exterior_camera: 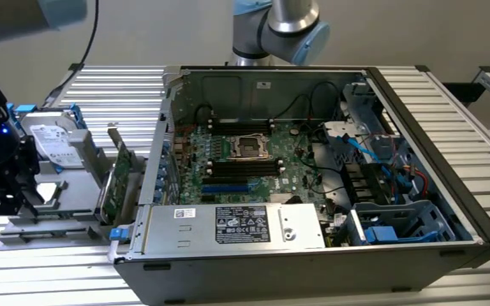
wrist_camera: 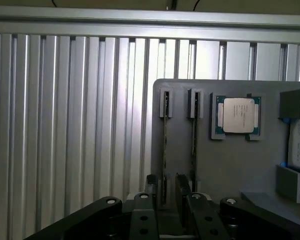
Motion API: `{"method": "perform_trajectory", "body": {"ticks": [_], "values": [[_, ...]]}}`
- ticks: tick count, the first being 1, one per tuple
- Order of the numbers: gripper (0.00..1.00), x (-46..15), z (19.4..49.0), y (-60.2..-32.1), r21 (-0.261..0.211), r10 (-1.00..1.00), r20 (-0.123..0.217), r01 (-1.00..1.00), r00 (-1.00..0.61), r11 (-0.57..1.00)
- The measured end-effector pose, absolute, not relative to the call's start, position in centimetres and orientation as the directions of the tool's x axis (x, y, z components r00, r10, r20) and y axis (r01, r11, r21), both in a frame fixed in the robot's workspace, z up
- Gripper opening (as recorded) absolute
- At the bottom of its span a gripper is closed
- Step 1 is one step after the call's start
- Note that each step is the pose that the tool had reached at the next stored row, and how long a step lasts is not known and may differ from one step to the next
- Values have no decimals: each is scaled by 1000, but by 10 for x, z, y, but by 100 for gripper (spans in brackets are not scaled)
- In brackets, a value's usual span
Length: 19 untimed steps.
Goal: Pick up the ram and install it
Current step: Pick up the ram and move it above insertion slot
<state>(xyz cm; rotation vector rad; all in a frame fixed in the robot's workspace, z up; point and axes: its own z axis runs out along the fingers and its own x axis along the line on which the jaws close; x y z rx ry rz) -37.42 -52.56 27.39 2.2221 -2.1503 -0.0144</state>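
Looking across the exterior view: open dark metal computer case (exterior_camera: 441, 159) lying on a ribbed aluminium table (exterior_camera: 100, 83), green motherboard (exterior_camera: 245, 159) inside, silver power supply box (exterior_camera: 237, 226) along the near side. At the exterior view's left, just beside the case, a grey fixture tray (exterior_camera: 66, 197) bearing a silver boxy hard drive (exterior_camera: 53, 143) and an upright green expansion card (exterior_camera: 122, 172). Hanging over the tray's far-left end, the black gripper (exterior_camera: 2, 191), well apart from the motherboard.

Turning to the wrist view: two slim dark green sticks standing on edge in slotted holders side by side, the ram (wrist_camera: 164, 145) and a second stick (wrist_camera: 194, 145). Square silver-lidded processor chip (wrist_camera: 237, 115) seated in a frame just beside the second stick. Gripper fingers (wrist_camera: 151, 185) partly open, straddling one end of the ram without pinching it; contact with either finger hard to tell. Ram not yet lifted, seated in its holder.
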Motion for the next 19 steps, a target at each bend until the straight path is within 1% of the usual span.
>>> {"method": "perform_trajectory", "body": {"ticks": [19], "values": [[30,-379,239,-526,41,-999,24,-999,33,-32]]}}
